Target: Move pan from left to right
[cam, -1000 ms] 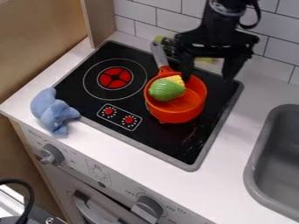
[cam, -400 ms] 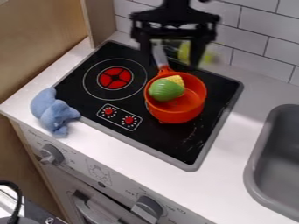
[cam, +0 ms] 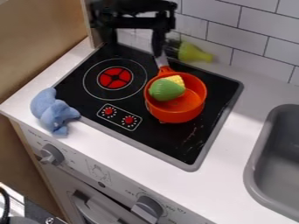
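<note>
At the near edge, the knobs point(cam: 147, 208) sit on the oven's front face, within easy reach of a cook. On the counter point(cam: 204, 192) above them, a blue plush toy point(cam: 52, 110) slumps against the stove's corner, beside the pan's path rather than on it. The sink point(cam: 252, 173) is set into the far right, well apart from the work.

The orange pan point(cam: 174, 114) stands mouth up on the right side of the black stove top point(cam: 169, 142), over the right-hand ring, which leaves the red burner point(cam: 114, 78) on the left bare. Its flat base bears it, so it needs no grip. A green toy vegetable point(cam: 166, 90) and a yellow corn piece point(cam: 175, 79) lie inside, kept in by the wall. The handle point(cam: 161, 61) points to the back, probably handy for an arm coming from there.

Beyond, the hand point(cam: 134, 47) hangs near the handle's end, spread wide and holding nothing; the move looks finished, and backing clear without nudging the handle seems all that remains. A yellow-green bottle point(cam: 192, 52) lies along the tiled wall point(cam: 262, 43).
</note>
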Tool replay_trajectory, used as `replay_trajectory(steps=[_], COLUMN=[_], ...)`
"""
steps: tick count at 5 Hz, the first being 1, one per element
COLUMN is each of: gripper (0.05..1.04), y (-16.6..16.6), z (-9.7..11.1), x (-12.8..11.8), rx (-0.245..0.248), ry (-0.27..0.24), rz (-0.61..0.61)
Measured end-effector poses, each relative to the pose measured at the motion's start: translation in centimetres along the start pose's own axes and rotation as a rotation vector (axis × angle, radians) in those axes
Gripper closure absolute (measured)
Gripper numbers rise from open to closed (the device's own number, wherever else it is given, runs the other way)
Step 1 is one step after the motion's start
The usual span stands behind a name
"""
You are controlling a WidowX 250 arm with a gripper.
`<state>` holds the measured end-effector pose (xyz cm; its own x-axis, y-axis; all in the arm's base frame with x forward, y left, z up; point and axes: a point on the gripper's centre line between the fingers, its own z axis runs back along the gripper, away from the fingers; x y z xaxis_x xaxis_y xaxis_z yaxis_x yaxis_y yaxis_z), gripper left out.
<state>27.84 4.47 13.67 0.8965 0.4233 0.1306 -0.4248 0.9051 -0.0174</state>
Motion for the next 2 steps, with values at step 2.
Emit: replay_trajectory(steps=[2], gripper=[0.084], y=[4.6], z=[1.1], x=[2.1], rx=[-0.007], ry=[-0.021], rz=[-0.060])
